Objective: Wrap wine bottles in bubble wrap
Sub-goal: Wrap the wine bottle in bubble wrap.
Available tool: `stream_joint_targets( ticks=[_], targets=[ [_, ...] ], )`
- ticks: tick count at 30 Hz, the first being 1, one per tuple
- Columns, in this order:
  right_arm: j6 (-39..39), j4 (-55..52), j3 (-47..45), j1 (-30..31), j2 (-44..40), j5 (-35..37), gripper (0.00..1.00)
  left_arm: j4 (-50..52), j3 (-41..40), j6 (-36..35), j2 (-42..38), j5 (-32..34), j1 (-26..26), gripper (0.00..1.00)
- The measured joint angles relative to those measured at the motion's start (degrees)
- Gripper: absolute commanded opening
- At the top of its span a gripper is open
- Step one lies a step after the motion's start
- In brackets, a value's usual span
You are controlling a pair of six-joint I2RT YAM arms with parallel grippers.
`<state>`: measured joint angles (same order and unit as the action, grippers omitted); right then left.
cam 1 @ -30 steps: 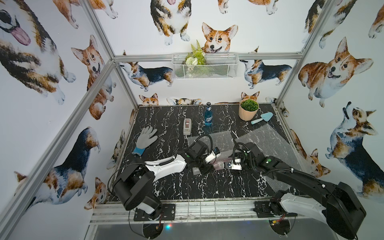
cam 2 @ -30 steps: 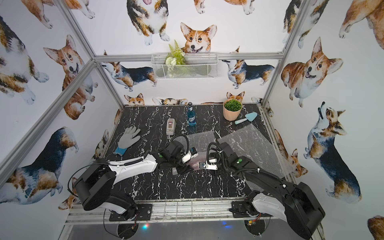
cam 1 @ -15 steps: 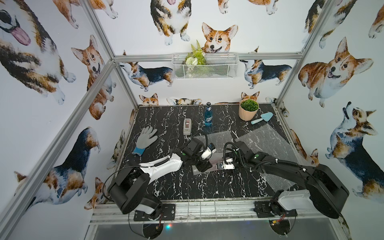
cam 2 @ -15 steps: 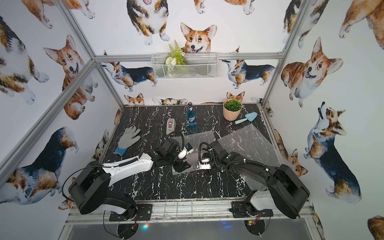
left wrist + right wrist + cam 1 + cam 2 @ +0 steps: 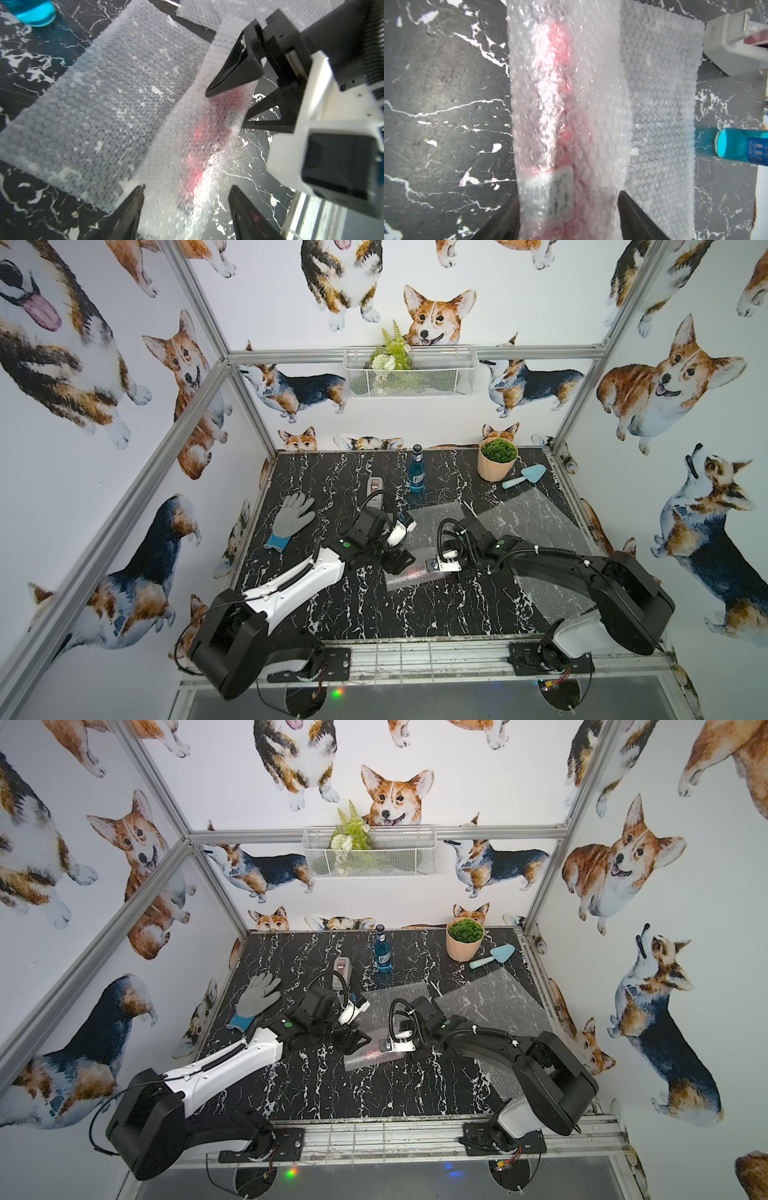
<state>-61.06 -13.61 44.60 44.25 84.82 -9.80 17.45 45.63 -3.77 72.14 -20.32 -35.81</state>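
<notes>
translucent red-pink glass bottle (image 5: 550, 99) rolled in clear bubbled film sheet (image 5: 660, 104), centre frame; left gripper (image 5: 185, 209) and right gripper (image 5: 569, 216) both straddling roll, jaws spread; pinching or not, cannot tell

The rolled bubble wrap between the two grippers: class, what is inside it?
Inside the rolled bubble wrap lies a red-pink bottle with a white label, seen blurred through the film. Its cap and the label's print cannot be made out.
</notes>
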Motion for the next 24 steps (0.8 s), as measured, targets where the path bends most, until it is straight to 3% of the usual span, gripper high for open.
stream_joint_targets(
  ticks=[7, 24],
  targets=[
    [1.7, -5.3, 4.2, 0.0, 3.5, -4.2, 0.73, 4.3, 0.2, 1.7, -4.0, -1.4, 6.1, 0.68],
    [4.0, -9.3, 6.3, 0.2, 7.3, -7.0, 0.67, 6.5, 0.9, 2.1, -4.1, -3.8, 8.2, 0.68]
  ],
)
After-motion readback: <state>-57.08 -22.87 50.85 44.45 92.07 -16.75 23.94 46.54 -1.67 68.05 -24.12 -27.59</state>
